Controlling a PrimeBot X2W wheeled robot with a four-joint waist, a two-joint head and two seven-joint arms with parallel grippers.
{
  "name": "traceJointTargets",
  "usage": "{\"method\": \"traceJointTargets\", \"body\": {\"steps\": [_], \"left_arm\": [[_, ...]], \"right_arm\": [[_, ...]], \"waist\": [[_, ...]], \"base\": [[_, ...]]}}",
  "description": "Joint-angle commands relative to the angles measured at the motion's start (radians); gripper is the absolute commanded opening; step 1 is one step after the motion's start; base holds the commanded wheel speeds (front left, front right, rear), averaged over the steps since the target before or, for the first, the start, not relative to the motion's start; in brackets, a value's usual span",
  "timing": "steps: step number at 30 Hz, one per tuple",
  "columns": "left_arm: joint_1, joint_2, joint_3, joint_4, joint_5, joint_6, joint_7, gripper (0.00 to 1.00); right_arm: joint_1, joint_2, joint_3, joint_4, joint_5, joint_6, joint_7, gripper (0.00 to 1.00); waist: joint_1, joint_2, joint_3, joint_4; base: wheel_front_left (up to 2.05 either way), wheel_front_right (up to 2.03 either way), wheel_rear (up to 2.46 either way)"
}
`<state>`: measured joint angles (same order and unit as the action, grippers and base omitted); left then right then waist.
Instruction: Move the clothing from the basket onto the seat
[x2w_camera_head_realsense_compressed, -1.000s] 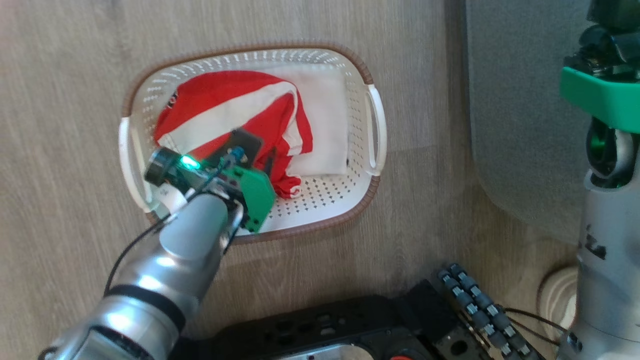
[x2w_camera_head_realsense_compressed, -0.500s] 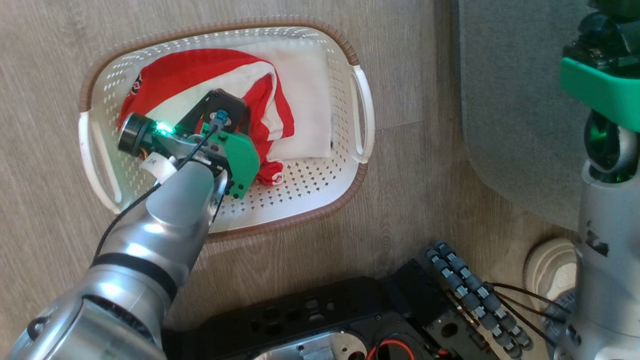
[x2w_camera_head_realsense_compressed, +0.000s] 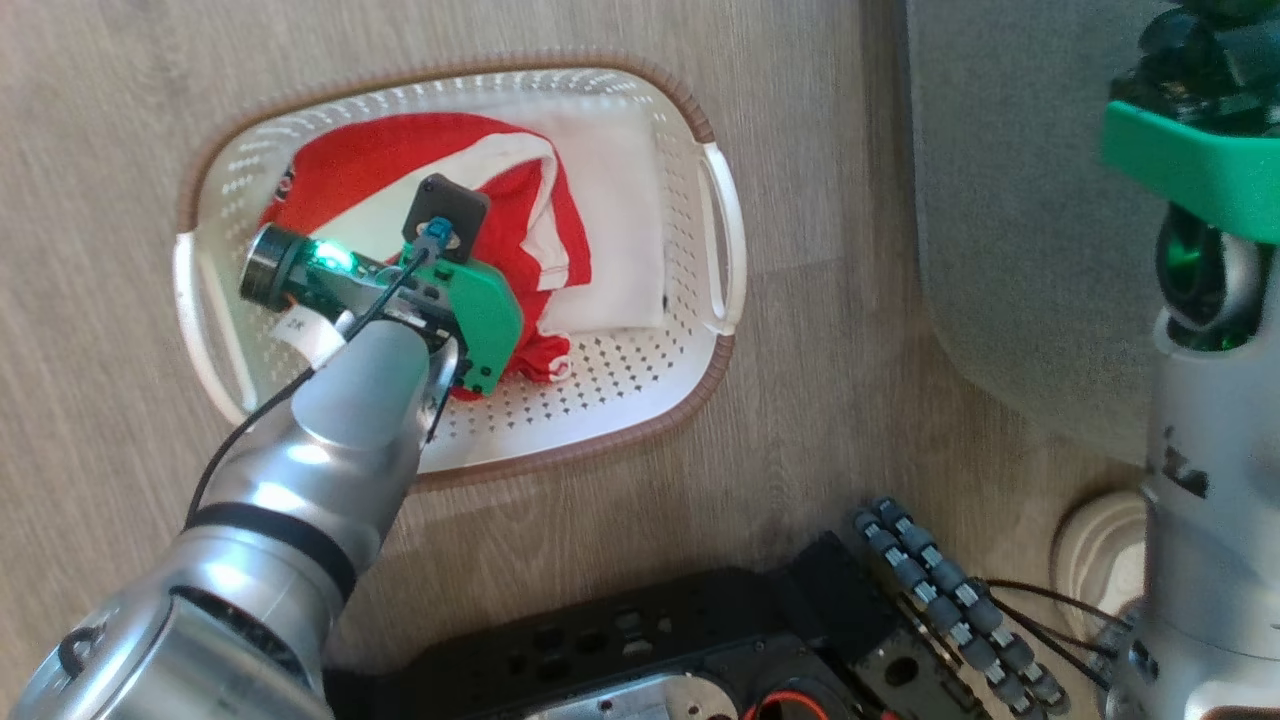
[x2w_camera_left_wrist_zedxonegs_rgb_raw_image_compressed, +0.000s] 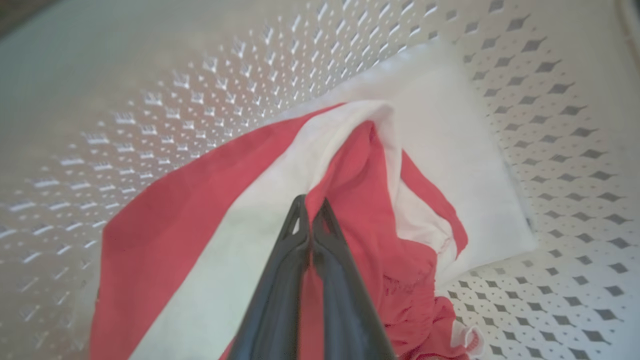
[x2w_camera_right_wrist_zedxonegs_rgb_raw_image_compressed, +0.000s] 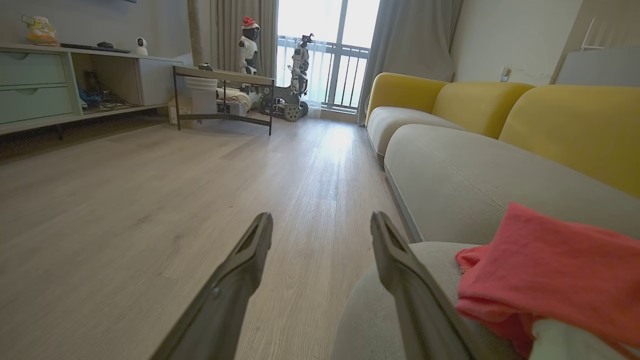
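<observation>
Jaws of the left gripper (x2w_camera_left_wrist_zedxonegs_rgb_raw_image_compressed: 311, 202) are pressed together on a raised fold of the red-and-white clothing (x2w_camera_left_wrist_zedxonegs_rgb_raw_image_compressed: 200, 190) lying in the basket (x2w_camera_left_wrist_zedxonegs_rgb_raw_image_compressed: 150, 75). Those of the right gripper (x2w_camera_right_wrist_zedxonegs_rgb_raw_image_compressed: 321, 217) stand wide apart, holding nothing, beside the seat (x2w_camera_right_wrist_zedxonegs_rgb_raw_image_compressed: 450, 185), where another red garment (x2w_camera_right_wrist_zedxonegs_rgb_raw_image_compressed: 550, 255) lies.

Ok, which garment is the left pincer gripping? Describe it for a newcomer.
Beside the grey sofa cushion, a white perforated basket stands on the wood floor. In it, the left pincer pinches a red garment with a broad white stripe; the cloth beneath is plain white.
</observation>
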<state>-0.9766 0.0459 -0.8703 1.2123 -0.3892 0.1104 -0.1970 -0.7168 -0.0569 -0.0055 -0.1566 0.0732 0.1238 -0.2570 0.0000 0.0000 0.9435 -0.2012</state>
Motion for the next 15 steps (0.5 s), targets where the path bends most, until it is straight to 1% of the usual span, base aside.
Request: {"method": "traceJointTargets", "body": {"steps": [1,6,7,9,11,15], "left_arm": [[0.036,0.004,-0.005,-0.026,-0.007,-0.007,-0.020,0.00],[0.054,0.004,-0.027,-0.070,-0.018,-0.025,-0.043,0.00],[0.064,0.004,-0.030,-0.097,-0.028,-0.029,-0.053,0.00],[0.073,0.004,-0.026,-0.132,-0.040,-0.027,-0.060,0.00],[0.086,0.004,-0.015,-0.181,-0.057,-0.027,-0.063,0.00],[0.117,0.004,0.019,-0.328,-0.058,-0.014,-0.064,0.00]], "right_arm": [[0.041,0.007,0.014,-0.017,0.005,0.007,-0.005,1.00],[0.059,0.007,0.025,0.032,0.005,0.007,-0.005,1.00],[0.071,0.007,0.032,0.061,0.004,0.007,-0.005,1.00],[0.084,0.007,0.039,0.090,0.001,0.007,-0.005,1.00],[0.100,0.007,0.041,0.118,0.000,0.007,-0.005,1.00],[0.144,0.007,0.037,0.167,0.010,0.007,-0.005,1.00]], "waist": [[0.0000,0.0000,-0.029,0.016],[0.0000,0.0000,-0.089,0.041],[0.0000,0.0000,-0.125,0.055],[0.0000,0.0000,-0.162,0.069],[0.0000,0.0000,-0.203,0.085],[0.0000,0.0000,-0.290,0.117]], "base": [[0.00,0.00,0.00],[0.00,0.00,0.00],[0.00,0.00,0.00],[0.00,0.00,0.00],[0.00,0.00,0.00],[0.00,0.00,0.00]]}}
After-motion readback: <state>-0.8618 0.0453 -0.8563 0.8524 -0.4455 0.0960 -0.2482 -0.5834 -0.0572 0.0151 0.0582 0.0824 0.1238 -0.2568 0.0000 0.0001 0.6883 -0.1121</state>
